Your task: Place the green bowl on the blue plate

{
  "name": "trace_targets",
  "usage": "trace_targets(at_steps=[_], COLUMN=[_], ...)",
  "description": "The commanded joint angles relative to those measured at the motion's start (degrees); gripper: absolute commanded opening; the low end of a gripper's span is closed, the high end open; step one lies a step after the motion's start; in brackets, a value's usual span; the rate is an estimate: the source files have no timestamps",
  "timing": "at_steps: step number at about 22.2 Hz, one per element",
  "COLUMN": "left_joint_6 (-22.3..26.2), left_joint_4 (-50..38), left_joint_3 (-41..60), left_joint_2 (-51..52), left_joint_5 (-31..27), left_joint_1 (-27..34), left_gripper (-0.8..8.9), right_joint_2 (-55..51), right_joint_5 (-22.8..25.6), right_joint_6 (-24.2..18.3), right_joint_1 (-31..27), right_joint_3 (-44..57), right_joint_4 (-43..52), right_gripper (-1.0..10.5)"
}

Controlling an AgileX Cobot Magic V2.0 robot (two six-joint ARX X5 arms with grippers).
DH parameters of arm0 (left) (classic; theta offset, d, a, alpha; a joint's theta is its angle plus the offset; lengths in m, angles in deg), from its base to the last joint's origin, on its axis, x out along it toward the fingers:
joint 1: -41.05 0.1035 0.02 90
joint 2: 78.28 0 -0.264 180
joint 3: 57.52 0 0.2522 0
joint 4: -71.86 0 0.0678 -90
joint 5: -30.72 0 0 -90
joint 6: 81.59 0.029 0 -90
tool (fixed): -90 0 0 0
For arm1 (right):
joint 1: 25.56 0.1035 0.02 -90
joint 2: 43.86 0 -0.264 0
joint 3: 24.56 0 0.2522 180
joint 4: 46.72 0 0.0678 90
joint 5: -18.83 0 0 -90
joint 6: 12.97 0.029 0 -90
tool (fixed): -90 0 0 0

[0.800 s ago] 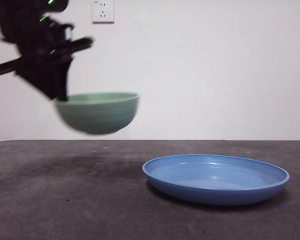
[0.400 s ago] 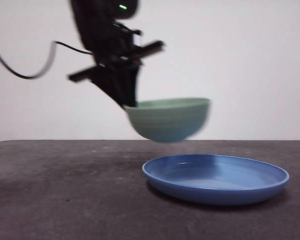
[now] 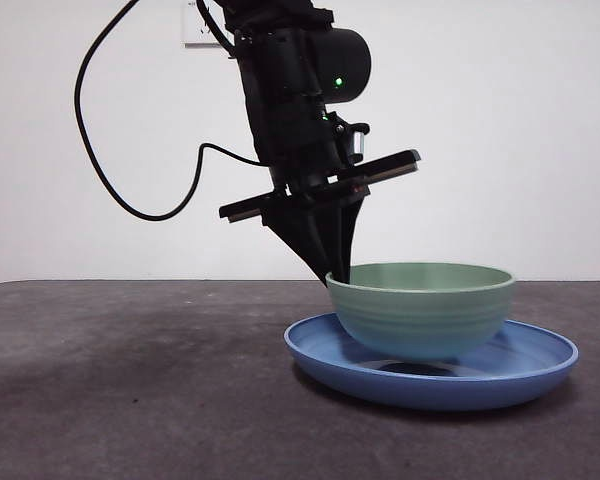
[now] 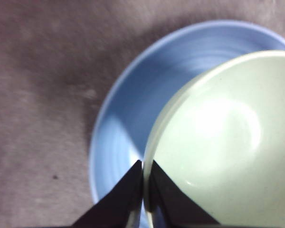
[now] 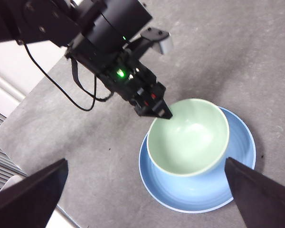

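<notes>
Front view looks level, close; left wrist close overhead, right wrist higher; all share the blue plate (image 3: 540,365).

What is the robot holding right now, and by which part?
The left gripper holds the green bowl by its rim, fingers shut on the edge. The right gripper holds nothing.

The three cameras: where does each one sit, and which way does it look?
Front view: low, at table height, looking level at the green bowl over the blue plate; the left gripper pinches its rim.
Left wrist view: directly above the bowl; own jaws shut on its rim.
Right wrist view: high, looking down; own jaws wide apart.
All share the bowl and plate.
</notes>
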Motion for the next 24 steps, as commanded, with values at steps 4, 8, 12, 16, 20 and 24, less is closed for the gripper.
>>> trace_targets(at_steps=[4,8,12,16,20,24], left_joint_6=[-0.3,-0.2,-0.3,-0.3,-0.3,2.1], left_joint_4=[0.8,0.5,0.6,1.6,5.8,15.2], left_joint_3=[-2.0,-2.2,-2.3,-4.2,-10.8,-18.5], left_joint_2=[-3.8,-3.8,-3.8,-3.7,-3.7,-2.6], left_joint_5=[-0.1,-0.1,-0.1,-0.1,-0.1,-0.1], left_joint_1=[-1.2,-1.4,-1.4,-1.4,-1.4,-1.4], left_gripper=[0.14,0.19,0.28,1.05,3.35,4.68], right_joint_2=[0.2,0.2,0.2,0.2,0.2,0.2], right_joint_5=[0.0,0.0,0.0,0.0,0.0,0.0], right_joint_6=[-0.5,-0.5,-0.5,-0.5,-0.5,-0.4], right_joint_1=[0.3,0.3,0.3,0.3,0.3,0.3], right_joint_3=[-1.0,-1.0,-1.0,-1.0,-1.0,-1.0], right_joint_4=[0.4,0.4,0.4,0.4,0.4,0.4], right_gripper=[5.5,5.5,5.5,5.5,5.5,5.5])
